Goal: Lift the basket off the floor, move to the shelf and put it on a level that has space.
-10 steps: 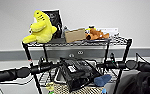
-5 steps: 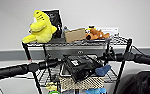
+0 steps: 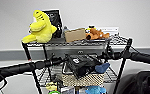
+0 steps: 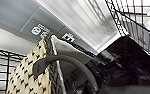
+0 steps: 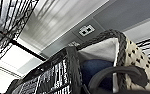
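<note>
While both arms flank the basket (image 3: 83, 79) over the level (image 3: 111, 75) of the shelf (image 3: 127, 47), below and to the right of the yellow plush (image 3: 41, 26), hand closure can't be judged; a tilt risks spilling its contents.

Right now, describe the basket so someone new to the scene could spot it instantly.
Find the tall black wire shelf against the grey wall, with a yellow plush toy on its top tier. One tier down, between the robot's two black arms, sits the basket. It is the small tan woven one, stuffed with a black bag and a blue item, unlike the plain cardboard box above.
</note>
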Tool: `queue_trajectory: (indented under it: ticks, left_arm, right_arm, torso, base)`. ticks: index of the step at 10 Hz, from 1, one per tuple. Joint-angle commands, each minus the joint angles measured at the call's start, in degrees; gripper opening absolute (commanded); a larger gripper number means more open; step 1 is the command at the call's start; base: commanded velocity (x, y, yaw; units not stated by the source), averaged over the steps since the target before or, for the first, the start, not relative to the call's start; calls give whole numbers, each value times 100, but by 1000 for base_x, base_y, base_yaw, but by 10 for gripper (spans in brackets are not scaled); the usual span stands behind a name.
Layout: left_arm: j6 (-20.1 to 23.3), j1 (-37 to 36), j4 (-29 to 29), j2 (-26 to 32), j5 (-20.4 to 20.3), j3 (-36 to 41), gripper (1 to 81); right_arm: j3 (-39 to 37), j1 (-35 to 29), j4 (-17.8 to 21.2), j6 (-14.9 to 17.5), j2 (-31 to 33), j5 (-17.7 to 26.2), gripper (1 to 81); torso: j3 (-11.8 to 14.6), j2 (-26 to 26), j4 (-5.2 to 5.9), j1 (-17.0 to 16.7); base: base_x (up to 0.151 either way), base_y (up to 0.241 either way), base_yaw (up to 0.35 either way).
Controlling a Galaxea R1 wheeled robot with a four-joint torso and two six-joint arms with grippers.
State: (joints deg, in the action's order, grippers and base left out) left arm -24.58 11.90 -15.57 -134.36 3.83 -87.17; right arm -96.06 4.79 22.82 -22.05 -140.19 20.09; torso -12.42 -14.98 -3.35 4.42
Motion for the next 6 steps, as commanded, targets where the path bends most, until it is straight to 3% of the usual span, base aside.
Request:
queue_trajectory:
  ticks: [1, 6]
  left_arm:
    - [-38, -1414, 159, -425, 65, -538, 10]
    - [-38, -1519, 423, -925, 101, -1529, 10]
  right_arm:
    - [-491, -905, -208, 131, -433, -234, 10]
    - [-1806, -896, -487, 140, -1275, -383, 10]
  torso:
    - [0, 0, 0, 0]
    - [-5, 2, 0, 5]
  base:
    - [0, 0, 0]
    - [0, 0, 0]
